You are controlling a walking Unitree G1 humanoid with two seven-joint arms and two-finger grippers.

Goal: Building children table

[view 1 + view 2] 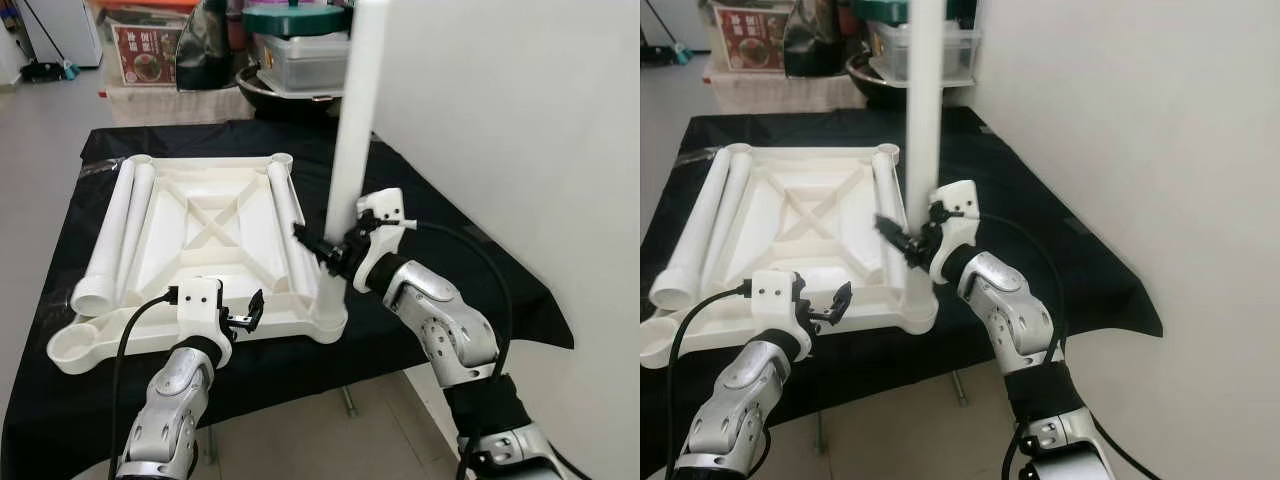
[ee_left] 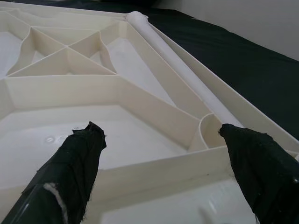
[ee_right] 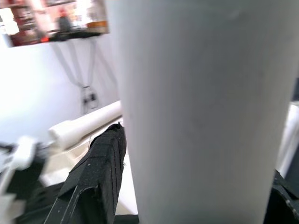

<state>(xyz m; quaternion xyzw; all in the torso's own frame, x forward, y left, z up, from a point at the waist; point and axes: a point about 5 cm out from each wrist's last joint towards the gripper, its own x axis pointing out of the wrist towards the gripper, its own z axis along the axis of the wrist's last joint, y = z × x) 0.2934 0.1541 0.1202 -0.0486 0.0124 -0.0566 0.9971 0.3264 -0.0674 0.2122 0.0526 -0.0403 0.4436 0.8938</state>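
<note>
A white plastic tabletop (image 1: 215, 225) lies upside down on a black-clothed table. One white leg (image 1: 355, 120) stands upright in its near right corner socket. My right gripper (image 1: 335, 250) is shut on that leg low down, with a black finger (image 3: 96, 177) on each side of it. Two more legs (image 1: 112, 235) lie side by side along the left rim. A third loose leg (image 1: 285, 205) lies inside the right rim. My left gripper (image 1: 245, 315) is open at the tabletop's near edge, its fingers (image 2: 79, 163) spread wide with nothing between them.
The black cloth (image 1: 420, 200) hangs over the table's near and right edges. A white wall (image 1: 500, 100) stands close on the right. Behind the table sit a red box (image 1: 145, 50), a pot and plastic bins (image 1: 295, 60). Grey floor (image 1: 40, 130) lies to the left.
</note>
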